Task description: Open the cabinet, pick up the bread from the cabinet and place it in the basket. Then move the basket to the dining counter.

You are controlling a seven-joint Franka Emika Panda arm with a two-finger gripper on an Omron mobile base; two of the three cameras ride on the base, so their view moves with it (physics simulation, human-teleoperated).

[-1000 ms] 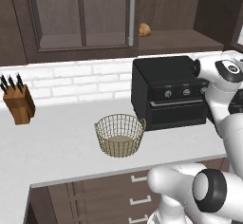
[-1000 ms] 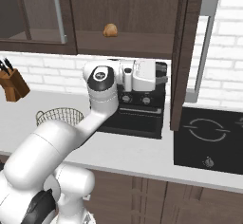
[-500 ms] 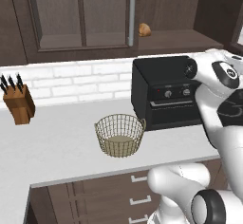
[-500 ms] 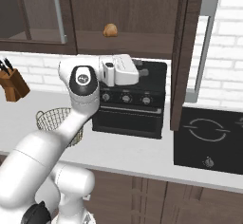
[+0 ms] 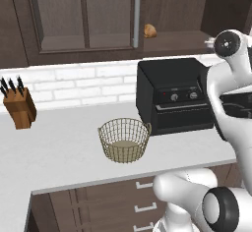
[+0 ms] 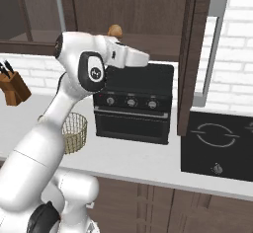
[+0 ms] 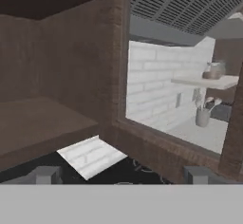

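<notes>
The bread sits on the open cabinet shelf, above the black oven. The pincer is spread wide, holding nothing, aimed past the shelf's right end. A careless swing could likely hit the open door or knock the roll deeper. The basket stands on the desk left of the oven, room around it.

Glossy white rounded arm, dark grey joint caps, round black-and-white emblem, bulbous base links
</notes>
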